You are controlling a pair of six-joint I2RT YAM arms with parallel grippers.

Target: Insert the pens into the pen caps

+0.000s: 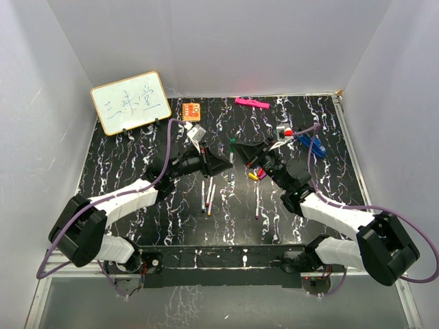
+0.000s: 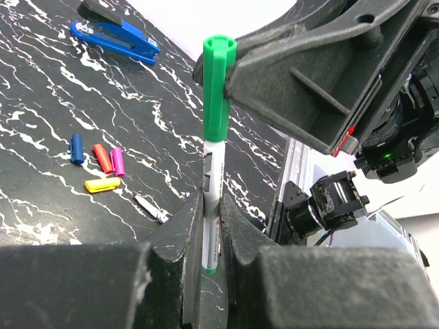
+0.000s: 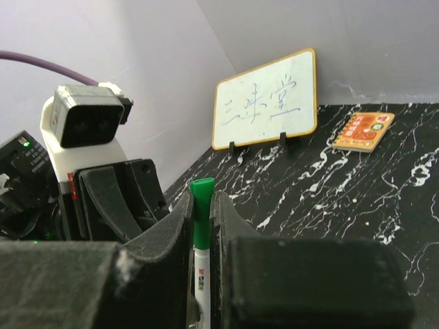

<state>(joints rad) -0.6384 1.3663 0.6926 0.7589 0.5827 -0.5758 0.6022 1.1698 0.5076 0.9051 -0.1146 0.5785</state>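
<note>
between white walls (image 1: 240,41), black marbled table (image 1: 110,161), pens (image 1: 256,200)

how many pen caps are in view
5: green cap on the gripped pen; blue cap, red cap, purple cap and yellow cap lying loose together on the table. More may be hidden.

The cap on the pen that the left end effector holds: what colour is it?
Green. The cap shows best in the left wrist view.

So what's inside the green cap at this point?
The white pen runs into the lower end of the green cap. The pen's tip is covered by the cap, so how deep it sits cannot be seen.
</note>
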